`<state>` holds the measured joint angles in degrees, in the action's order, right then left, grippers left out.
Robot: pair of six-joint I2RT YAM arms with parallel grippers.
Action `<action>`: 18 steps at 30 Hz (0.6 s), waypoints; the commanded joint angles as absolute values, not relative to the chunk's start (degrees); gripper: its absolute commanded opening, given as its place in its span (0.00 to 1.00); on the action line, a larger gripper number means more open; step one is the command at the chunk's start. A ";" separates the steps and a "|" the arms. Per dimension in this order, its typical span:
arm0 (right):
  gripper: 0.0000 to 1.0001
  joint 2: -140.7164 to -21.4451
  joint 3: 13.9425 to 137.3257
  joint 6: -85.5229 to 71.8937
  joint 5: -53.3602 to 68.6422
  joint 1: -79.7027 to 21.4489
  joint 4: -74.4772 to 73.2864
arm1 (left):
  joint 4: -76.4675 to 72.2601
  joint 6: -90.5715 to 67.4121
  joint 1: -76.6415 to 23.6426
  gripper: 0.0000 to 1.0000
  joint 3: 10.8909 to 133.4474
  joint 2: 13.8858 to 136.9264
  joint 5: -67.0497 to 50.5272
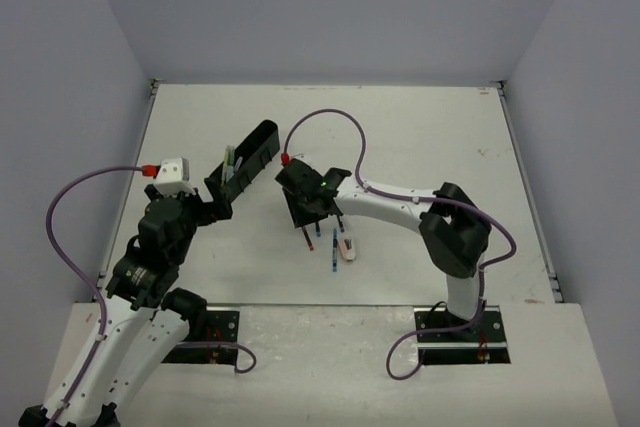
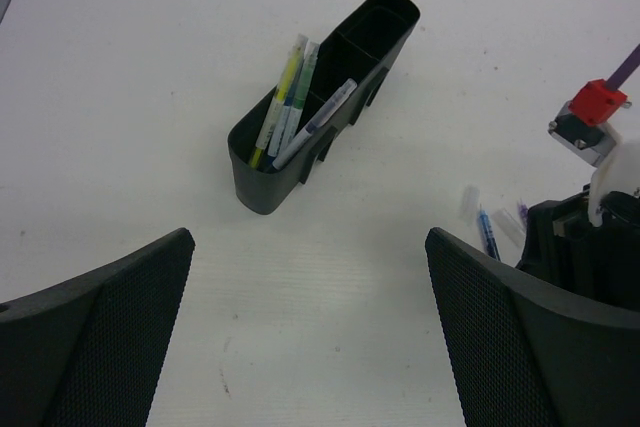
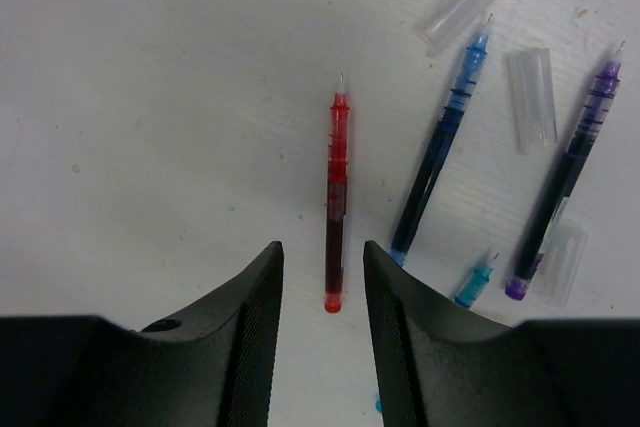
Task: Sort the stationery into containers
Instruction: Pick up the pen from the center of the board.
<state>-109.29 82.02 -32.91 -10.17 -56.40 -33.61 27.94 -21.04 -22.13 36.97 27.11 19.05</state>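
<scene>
A red pen [image 3: 337,187] lies on the white table, its lower end between the fingers of my right gripper [image 3: 322,247]. The jaws stand narrowly apart with a gap on each side of the pen. Beside it lie a blue pen [image 3: 440,147], a purple pen [image 3: 565,177] and a teal pen [image 3: 477,280]. The black organiser tray [image 2: 262,182] holds four pens [image 2: 285,107] in its near compartment. My left gripper [image 2: 308,239] hangs wide open and empty just short of the tray. From above, the right gripper [image 1: 310,215] covers most of the loose pens; a pinkish eraser [image 1: 347,247] lies beside them.
Clear pen caps [image 3: 468,2] [image 3: 530,97] [image 3: 563,257] lie among the loose pens. The tray [image 1: 250,152] stands tilted diagonally left of centre, between both grippers. The right wrist with its red plug [image 2: 598,102] sits close on the left gripper's right side.
</scene>
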 commanded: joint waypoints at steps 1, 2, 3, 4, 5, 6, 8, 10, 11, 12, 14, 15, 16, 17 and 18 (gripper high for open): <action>0.38 -113.49 87.49 -35.34 -10.82 -57.15 -38.43 | 27.33 -21.36 -21.71 1.00 38.32 26.79 19.25; 0.38 -113.88 87.94 -35.42 -11.01 -57.30 -38.78 | 27.33 -21.36 -21.71 1.00 38.32 26.62 19.25; 0.36 -114.52 88.41 -35.42 -11.25 -57.30 -39.06 | 27.33 -21.36 -21.71 1.00 38.32 26.45 19.25; 0.36 -114.61 88.50 -35.40 -11.30 -57.30 -39.56 | 27.32 -21.36 -21.71 1.00 38.31 26.36 19.24; 0.35 -115.51 89.40 -35.21 -11.81 -57.23 -40.66 | 27.19 -21.36 -21.71 1.00 38.25 26.23 19.18; 0.35 -115.75 89.90 -34.90 -11.82 -57.22 -40.95 | 27.16 -21.36 -21.71 1.00 38.30 26.19 19.10; 0.33 -117.14 91.04 -34.46 -11.17 -57.30 -42.00 | 27.24 -21.36 -21.71 1.00 38.32 26.28 18.99; 0.31 -117.87 90.89 -34.37 -10.70 -57.30 -41.90 | 27.25 -21.27 -21.71 1.00 38.36 26.33 18.98; 0.30 -118.12 90.76 -34.37 -10.46 -57.30 -41.72 | 27.27 -21.30 -21.71 1.00 38.38 26.28 18.98; 0.30 -118.28 90.75 -34.30 -10.13 -57.30 -41.65 | 27.30 -21.34 -21.71 1.00 38.32 26.23 19.00; 0.28 -119.20 91.05 -33.94 -9.17 -57.30 -41.61 | 27.20 -21.27 -21.71 1.00 38.32 26.02 19.07; 0.27 -119.64 91.26 -33.80 -8.84 -57.26 -41.66 | 27.25 -21.27 -21.71 1.00 38.32 26.02 19.07; 0.27 -120.28 91.58 -33.72 -8.73 -57.25 -41.69 | 27.25 -21.27 -21.74 1.00 38.32 26.02 19.10; 0.26 -121.13 91.94 -33.66 -8.61 -57.30 -41.76 | 27.25 -21.27 -21.79 1.00 38.32 26.01 19.16; 0.26 -121.48 92.08 -33.59 -8.61 -57.30 -41.90 | 27.25 -21.34 -21.72 1.00 38.32 25.94 19.16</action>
<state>-119.42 89.20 -33.81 -9.51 -56.88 -40.53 27.94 -21.04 -22.15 36.97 26.40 19.07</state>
